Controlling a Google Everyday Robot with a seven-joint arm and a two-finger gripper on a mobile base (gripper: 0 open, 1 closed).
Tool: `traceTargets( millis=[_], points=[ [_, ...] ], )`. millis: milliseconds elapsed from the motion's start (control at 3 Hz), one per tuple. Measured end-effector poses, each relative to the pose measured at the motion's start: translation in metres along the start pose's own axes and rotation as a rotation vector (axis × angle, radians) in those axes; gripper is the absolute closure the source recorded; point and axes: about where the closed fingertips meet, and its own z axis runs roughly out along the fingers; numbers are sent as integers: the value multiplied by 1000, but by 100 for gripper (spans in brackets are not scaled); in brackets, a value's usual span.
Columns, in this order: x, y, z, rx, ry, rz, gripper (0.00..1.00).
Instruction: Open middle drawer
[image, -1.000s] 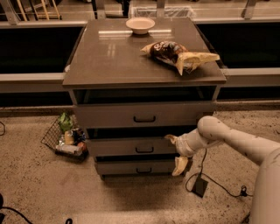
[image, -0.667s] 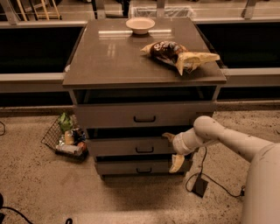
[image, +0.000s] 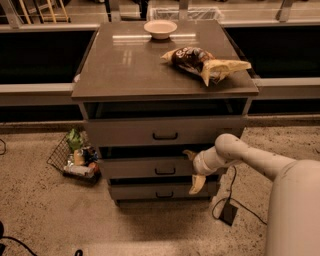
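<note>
A speckled tan floor (image: 45, 215) surrounds a grey-brown cabinet (image: 125, 65) whose glossy top reflects overhead light. Behind it, a pale ledge (image: 35, 90) runs across dark panels. A wire basket (image: 75, 157) of groceries sits on the floor at left. The gripper (image: 193, 170), fingers spread, is at the cabinet's front, right of centre.

Cabinet (image: 125, 65), three drawers. Middle drawer (image: 140, 168): gripper (image: 193, 170) at its right end, fingers spread above and below the front. Top: bowl (image: 160, 28), snack bag (image: 205, 62). Floor left: wire basket (image: 70, 159).
</note>
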Motion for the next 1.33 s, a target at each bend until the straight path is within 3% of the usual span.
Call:
traceTargets(
  millis=[333, 667, 1333],
  points=[
    [4, -3, 12, 1, -17, 6, 10],
    [7, 0, 26, -19, -53, 12, 31],
    [0, -3, 16, -20, -56, 13, 78]
  ],
)
